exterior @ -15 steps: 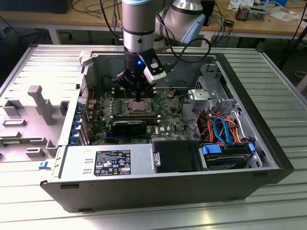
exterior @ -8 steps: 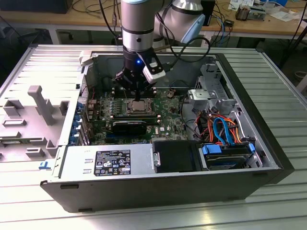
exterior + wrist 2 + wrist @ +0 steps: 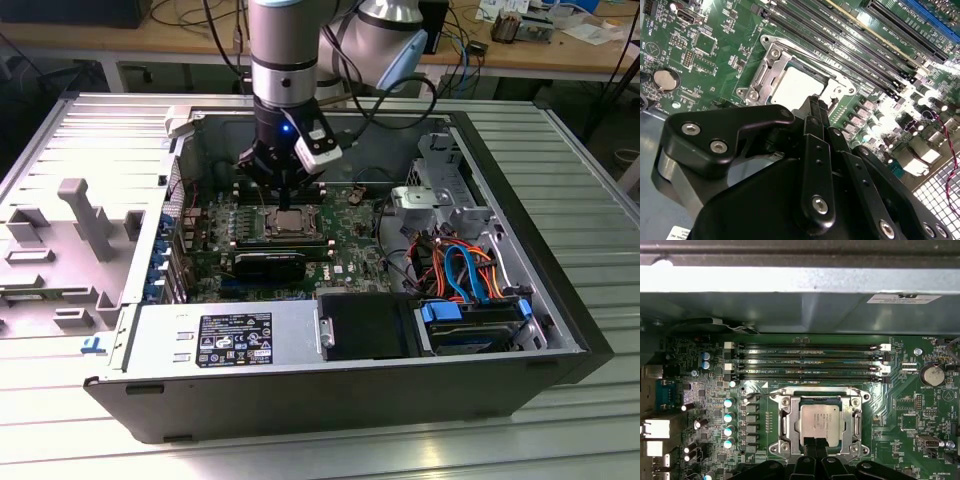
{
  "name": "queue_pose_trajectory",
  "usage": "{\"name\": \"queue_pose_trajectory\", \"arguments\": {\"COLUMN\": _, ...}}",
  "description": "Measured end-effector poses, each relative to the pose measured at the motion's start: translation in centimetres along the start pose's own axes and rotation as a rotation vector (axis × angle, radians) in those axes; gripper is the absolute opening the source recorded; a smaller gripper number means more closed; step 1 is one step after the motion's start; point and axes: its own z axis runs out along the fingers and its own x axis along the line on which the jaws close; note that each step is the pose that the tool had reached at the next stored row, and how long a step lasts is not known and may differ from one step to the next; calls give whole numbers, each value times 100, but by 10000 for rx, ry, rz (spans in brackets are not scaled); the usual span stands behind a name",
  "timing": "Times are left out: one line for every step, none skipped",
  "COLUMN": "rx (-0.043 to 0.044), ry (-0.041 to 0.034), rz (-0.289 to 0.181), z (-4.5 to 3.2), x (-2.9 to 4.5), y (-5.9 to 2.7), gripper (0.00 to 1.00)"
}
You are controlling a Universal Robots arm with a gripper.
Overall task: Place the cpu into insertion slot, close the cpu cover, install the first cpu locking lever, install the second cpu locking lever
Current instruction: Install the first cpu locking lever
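Observation:
The cpu [image 3: 822,422], a square chip with a dull silver top, lies flat in the insertion slot [image 3: 790,446] on the green board. The cpu cover [image 3: 784,424], a silver frame, lies down around it, and the chip shows through its window. My gripper [image 3: 814,444] hangs over the slot's edge, its two black fingers pressed together with nothing visible between them. In the second wrist view the gripper [image 3: 816,101] has its tips just off the cpu [image 3: 796,85] and the cpu cover [image 3: 761,76]. In the exterior view the gripper [image 3: 287,198] stands straight above the cpu [image 3: 289,221].
Long black memory slots [image 3: 805,360] run beside the socket. A black heatsink block [image 3: 270,263] lies in front of it. The grey case wall [image 3: 800,300] rises behind. A power supply [image 3: 225,340] and a drive bay with orange and blue cables [image 3: 465,275] fill the near side.

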Motion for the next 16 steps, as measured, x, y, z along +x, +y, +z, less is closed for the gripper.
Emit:
{"name": "queue_pose_trajectory", "arguments": {"rx": -1, "ry": -3, "rz": 0, "z": 0, "x": 7, "y": 0, "gripper": 11}}
{"name": "queue_pose_trajectory", "arguments": {"rx": 0, "ry": -5, "rz": 1, "z": -1, "x": 12, "y": 0, "gripper": 11}}
{"name": "queue_pose_trajectory", "arguments": {"rx": 0, "ry": -9, "rz": 1, "z": -2, "x": 20, "y": 0, "gripper": 11}}
{"name": "queue_pose_trajectory", "arguments": {"rx": -1, "ry": -13, "rz": 1, "z": -2, "x": 26, "y": 0, "gripper": 11}}
{"name": "queue_pose_trajectory", "arguments": {"rx": -1, "ry": -18, "rz": 1, "z": -2, "x": 35, "y": 0, "gripper": 11}}
{"name": "queue_pose_trajectory", "arguments": {"rx": -1, "ry": -22, "rz": 1, "z": -3, "x": 43, "y": 1, "gripper": 11}}
{"name": "queue_pose_trajectory", "arguments": {"rx": -1, "ry": -27, "rz": 2, "z": -3, "x": 51, "y": 1, "gripper": 11}}
{"name": "queue_pose_trajectory", "arguments": {"rx": -1, "ry": -31, "rz": 2, "z": -3, "x": 59, "y": 1, "gripper": 11}}
{"name": "queue_pose_trajectory", "arguments": {"rx": -1, "ry": -34, "rz": 2, "z": -3, "x": 66, "y": 1, "gripper": 11}}
{"name": "queue_pose_trajectory", "arguments": {"rx": -1, "ry": -39, "rz": 2, "z": -3, "x": 73, "y": 1, "gripper": 11}}
{"name": "queue_pose_trajectory", "arguments": {"rx": -1, "ry": -45, "rz": 2, "z": -4, "x": 86, "y": 1, "gripper": 11}}
{"name": "queue_pose_trajectory", "arguments": {"rx": -1, "ry": -48, "rz": 2, "z": -4, "x": 94, "y": 2, "gripper": 11}}
{"name": "queue_pose_trajectory", "arguments": {"rx": 0, "ry": -49, "rz": 2, "z": -5, "x": 98, "y": 1, "gripper": 11}}
{"name": "queue_pose_trajectory", "arguments": {"rx": 1, "ry": -53, "rz": 2, "z": -6, "x": 106, "y": 1, "gripper": 11}}
{"name": "queue_pose_trajectory", "arguments": {"rx": 1, "ry": -59, "rz": 2, "z": -8, "x": 116, "y": 1, "gripper": 11}}
{"name": "queue_pose_trajectory", "arguments": {"rx": 1, "ry": -63, "rz": 3, "z": -9, "x": 123, "y": 1, "gripper": 11}}
